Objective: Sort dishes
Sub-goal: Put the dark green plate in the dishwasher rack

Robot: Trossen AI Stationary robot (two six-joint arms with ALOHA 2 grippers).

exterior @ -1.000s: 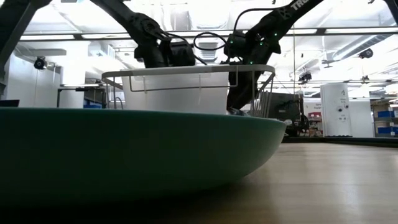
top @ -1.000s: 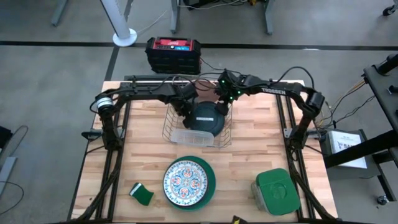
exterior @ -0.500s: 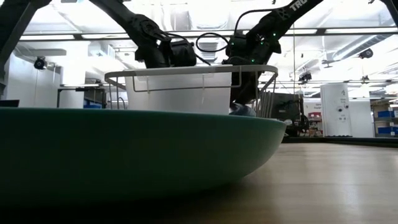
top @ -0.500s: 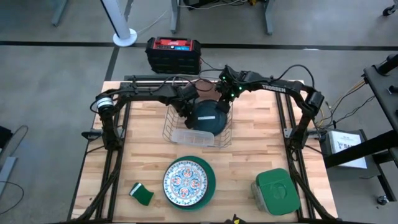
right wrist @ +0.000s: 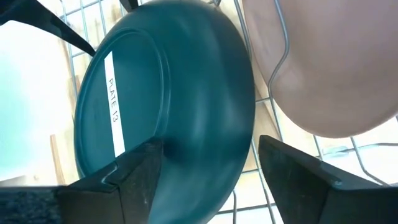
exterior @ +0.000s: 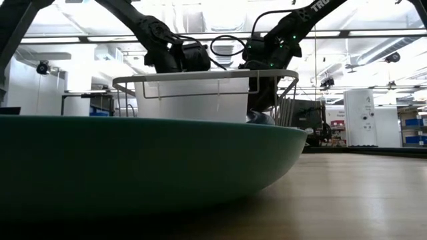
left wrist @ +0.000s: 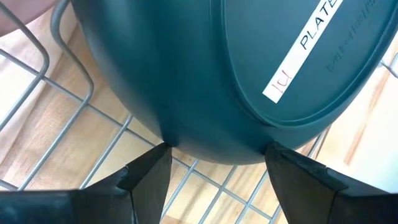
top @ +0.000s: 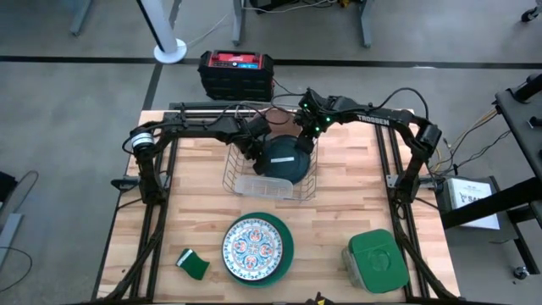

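From above, both arms reach into the wire dish rack (top: 269,174) at the back middle of the wooden table (top: 339,220). The left gripper (top: 254,151) and the right gripper (top: 306,138) sit on opposite sides of the dark teal plate (top: 284,161), which stands in the rack. The patterned plate (top: 252,248) lies on the bright teal-green plate (top: 286,246) nearer the front edge, well apart from either set of fingers. A small green sponge (top: 194,264) and a green-lidded container (top: 377,261) sit at the front corners.

From table height, the bright teal-green plate (exterior: 153,167) fills the foreground. Behind it stands the rack (exterior: 207,77) with a white tub (exterior: 190,100) inside, and both arms come down into it from above.

Through the left wrist camera, the dark teal plate (left wrist: 249,68) shows its labelled underside, tilted on the rack wires (left wrist: 93,112). The left fingers (left wrist: 146,180) are spread and touch the plate's rim on both sides.

Through the right wrist camera, the dark teal plate (right wrist: 168,106) stands on edge between the right fingers (right wrist: 134,171), which are spread on either side of its rim; whether they press it I cannot tell. Just beyond, past one finger, the salmon-pink plate (right wrist: 329,68) leans in the next slot.
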